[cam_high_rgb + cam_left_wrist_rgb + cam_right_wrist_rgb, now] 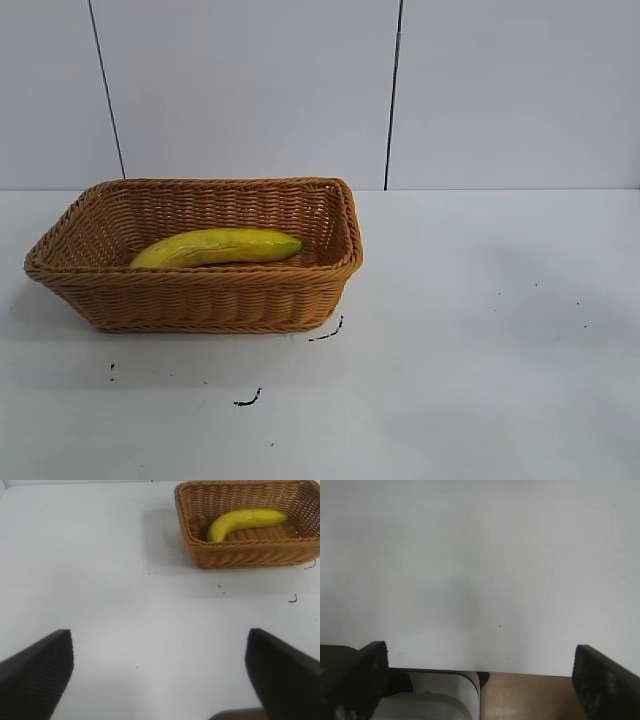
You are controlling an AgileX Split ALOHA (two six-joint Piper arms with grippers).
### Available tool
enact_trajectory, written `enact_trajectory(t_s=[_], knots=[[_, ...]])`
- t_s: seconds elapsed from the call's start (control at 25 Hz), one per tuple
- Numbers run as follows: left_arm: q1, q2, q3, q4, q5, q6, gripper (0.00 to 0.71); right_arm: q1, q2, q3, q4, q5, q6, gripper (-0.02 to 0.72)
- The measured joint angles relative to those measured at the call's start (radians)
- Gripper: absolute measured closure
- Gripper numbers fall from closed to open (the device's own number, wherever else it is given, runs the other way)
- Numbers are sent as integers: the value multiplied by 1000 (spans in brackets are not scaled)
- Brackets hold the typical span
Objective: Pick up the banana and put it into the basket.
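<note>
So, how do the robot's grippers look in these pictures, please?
Only the fingers show, and only in the wrist views. The left gripper has two broad black fingers with a finely ribbed, matte surface and slanted upper edges. The right gripper has the same dark, textured fingers, slightly speckled. No cables or markings are visible, and the exterior view shows no arm.

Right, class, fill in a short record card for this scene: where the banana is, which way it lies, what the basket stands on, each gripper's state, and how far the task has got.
banana: lying flat inside the basket, greenish tip toward the exterior view's right
basket: upright on the white table, left of centre in the exterior view
left gripper: open, empty, over bare table short of the basket
right gripper: open, empty, over bare table near its edge
table marks: small dark scuffs in front of the basket
task status: banana already in the basket
</note>
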Motion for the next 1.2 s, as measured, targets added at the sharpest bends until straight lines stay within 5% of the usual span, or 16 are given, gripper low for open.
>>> enact_trajectory(t_s=[0.64,1.2], knots=[[0,0,0,0,0,0,17,0,-619,31,24,-39,0,13],[0,0,0,0,0,0,17,0,-656,31,18,-38,0,13]])
